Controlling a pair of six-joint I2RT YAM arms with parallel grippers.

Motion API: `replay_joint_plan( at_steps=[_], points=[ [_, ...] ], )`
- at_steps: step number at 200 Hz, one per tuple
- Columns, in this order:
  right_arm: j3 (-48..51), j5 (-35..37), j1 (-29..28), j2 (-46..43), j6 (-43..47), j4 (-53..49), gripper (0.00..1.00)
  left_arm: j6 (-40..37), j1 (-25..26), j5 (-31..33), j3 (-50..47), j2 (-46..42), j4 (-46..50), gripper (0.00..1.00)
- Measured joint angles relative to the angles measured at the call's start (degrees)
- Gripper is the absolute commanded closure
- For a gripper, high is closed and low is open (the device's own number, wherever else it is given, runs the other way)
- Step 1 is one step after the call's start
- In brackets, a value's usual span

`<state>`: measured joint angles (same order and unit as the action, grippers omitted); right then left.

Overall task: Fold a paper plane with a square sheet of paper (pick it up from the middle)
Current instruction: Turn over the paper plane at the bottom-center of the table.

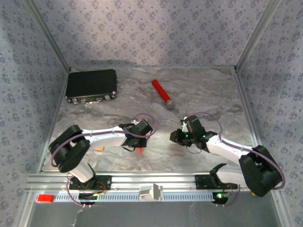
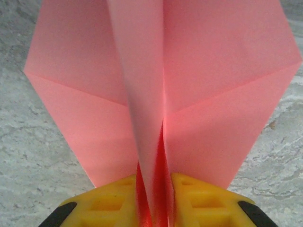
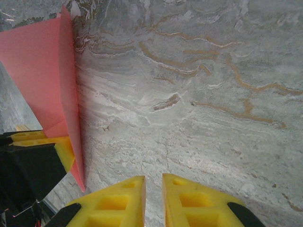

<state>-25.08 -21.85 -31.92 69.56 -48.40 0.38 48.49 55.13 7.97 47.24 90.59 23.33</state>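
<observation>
Yellow moulded-plastic fingers (image 2: 111, 205) of the left gripper (image 2: 154, 189) press from both sides on the upright centre crease of the paper plane (image 2: 208, 75), gripping it. Its thin, smooth pink-red paper spreads beyond the fingertips into two flat wings with sharp diagonal folds and angular corners, over the grey marbled table (image 2: 28, 156). Rightward, well apart from the paper, the right gripper (image 3: 154, 184) hangs over the stone-patterned surface, its matching yellow fingers nearly together, a slim gap left and nothing between them.
</observation>
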Motion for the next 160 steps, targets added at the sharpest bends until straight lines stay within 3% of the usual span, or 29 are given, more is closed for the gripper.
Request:
replay_joint_plan(
  at_steps=[49,111,160],
  points=[
    [0.00,0.02,0.00,0.04,0.00,0.04,0.82,0.24,0.79,1.18,2.56,2.58,1.16,0.74],
    [0.00,0.02,0.00,0.11,0.00,0.04,0.82,2.43,2.56,3.69,6.84,6.43,3.91,0.59],
    [0.00,0.02,0.00,0.02,0.02,0.00,0.82,4.81,3.17,4.87,9.29,8.35,5.57,0.58]
  ],
)
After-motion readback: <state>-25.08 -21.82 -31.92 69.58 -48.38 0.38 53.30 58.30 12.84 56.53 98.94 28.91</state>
